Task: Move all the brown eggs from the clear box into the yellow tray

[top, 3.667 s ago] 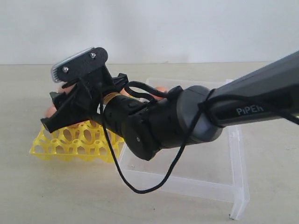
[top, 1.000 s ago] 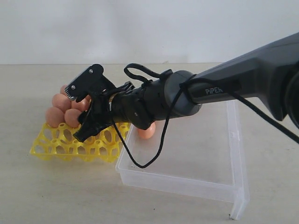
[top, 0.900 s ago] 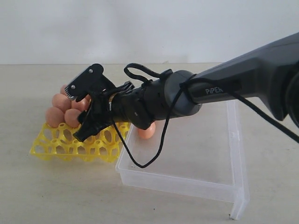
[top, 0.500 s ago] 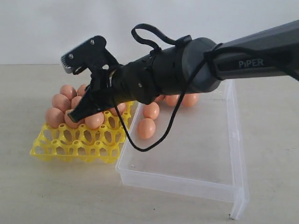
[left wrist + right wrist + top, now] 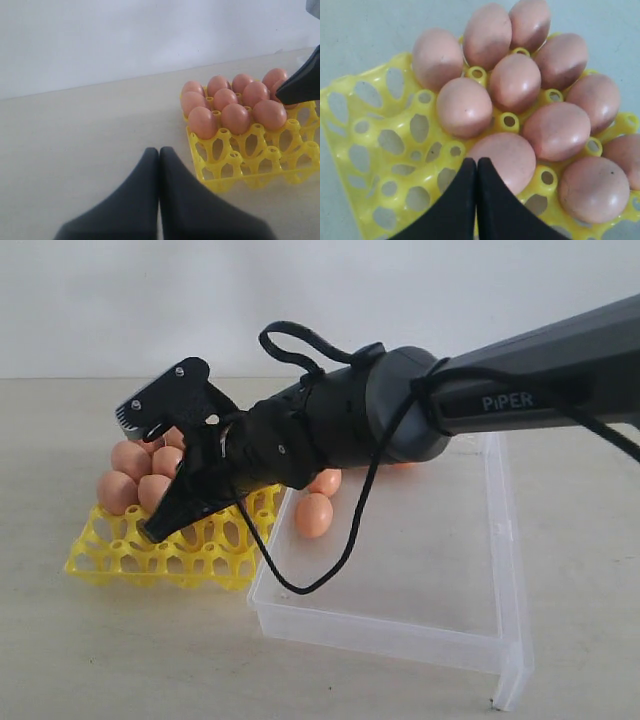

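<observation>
Several brown eggs point(image 5: 512, 82) fill the far cups of the yellow tray point(image 5: 380, 130), and its nearer cups stand bare. My right gripper point(image 5: 477, 161) is shut with nothing in it, its tips just over the tray beside one egg point(image 5: 507, 160). In the exterior view that gripper point(image 5: 155, 532) reaches across over the tray point(image 5: 110, 555). Two more brown eggs point(image 5: 313, 515) show in the clear box point(image 5: 400, 635); the arm hides the rest of its far side. My left gripper point(image 5: 159, 150) is shut and empty above the table, short of the tray point(image 5: 250, 165).
The tray and the box stand side by side on a beige table point(image 5: 150, 660) with a white wall behind. A black cable point(image 5: 300, 585) hangs in a loop from the right arm over the box's near left corner.
The right gripper's jaws have gone from wide open to shut, empty. The arm lifted off the tray, then came back down over its front cups. One more egg sits in the tray.
</observation>
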Tool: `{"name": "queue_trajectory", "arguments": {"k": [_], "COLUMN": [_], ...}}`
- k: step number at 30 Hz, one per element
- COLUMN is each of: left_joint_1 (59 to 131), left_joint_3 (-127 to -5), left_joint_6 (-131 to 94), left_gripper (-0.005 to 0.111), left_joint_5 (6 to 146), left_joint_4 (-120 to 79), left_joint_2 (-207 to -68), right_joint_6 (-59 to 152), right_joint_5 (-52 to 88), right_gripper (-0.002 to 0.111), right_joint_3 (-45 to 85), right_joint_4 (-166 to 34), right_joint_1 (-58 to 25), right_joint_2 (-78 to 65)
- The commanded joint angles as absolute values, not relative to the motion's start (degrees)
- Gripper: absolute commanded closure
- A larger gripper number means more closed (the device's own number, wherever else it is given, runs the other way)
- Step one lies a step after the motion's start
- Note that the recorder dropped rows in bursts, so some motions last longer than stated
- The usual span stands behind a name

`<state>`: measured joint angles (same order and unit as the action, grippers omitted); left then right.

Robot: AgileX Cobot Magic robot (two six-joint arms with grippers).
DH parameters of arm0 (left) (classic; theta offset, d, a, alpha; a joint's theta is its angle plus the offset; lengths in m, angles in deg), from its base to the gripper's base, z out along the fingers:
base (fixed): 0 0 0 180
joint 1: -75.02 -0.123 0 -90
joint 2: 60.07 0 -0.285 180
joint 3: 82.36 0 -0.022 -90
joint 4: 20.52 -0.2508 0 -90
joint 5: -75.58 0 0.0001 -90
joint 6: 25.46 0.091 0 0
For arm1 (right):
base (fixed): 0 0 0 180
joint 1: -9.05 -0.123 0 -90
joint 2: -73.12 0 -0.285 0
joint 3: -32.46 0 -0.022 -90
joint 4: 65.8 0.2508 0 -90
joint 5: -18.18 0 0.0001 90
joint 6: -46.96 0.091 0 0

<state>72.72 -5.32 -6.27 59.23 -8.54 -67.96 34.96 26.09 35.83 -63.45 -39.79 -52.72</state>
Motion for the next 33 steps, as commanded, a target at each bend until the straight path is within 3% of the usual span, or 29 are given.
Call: {"name": "queue_trajectory", "arguments": {"k": [1,6,13,33], "left_joint_1": [72.91,72.91,72.91,72.91], "left_joint_3": [-5.14,-5.14,-5.14,-5.14], "left_joint_6": [-6.83,-6.83,-6.83,-6.83], "left_gripper": [0.111,0.111,0.111,0.111], "left_joint_5": [59.31,59.31,59.31,59.31], "left_joint_4": [-8.39,-8.39,-8.39,-8.39], "left_joint_2": [-67.86,-67.86,-67.86,-67.86], "right_joint_6": [34.88,34.18,34.41,34.94], "right_joint_5": [25.03,31.71,25.64,25.12], "right_gripper": [0.109,0.109,0.109,0.109], "right_joint_3": [35.70,35.70,35.70,35.70], "right_joint_4": [-63.20,-63.16,-63.26,-63.10], "right_joint_1": [-39.77,-40.71,-41.77,-41.77], "right_joint_2": [-52.68,-55.19,-55.32,-57.25]}}
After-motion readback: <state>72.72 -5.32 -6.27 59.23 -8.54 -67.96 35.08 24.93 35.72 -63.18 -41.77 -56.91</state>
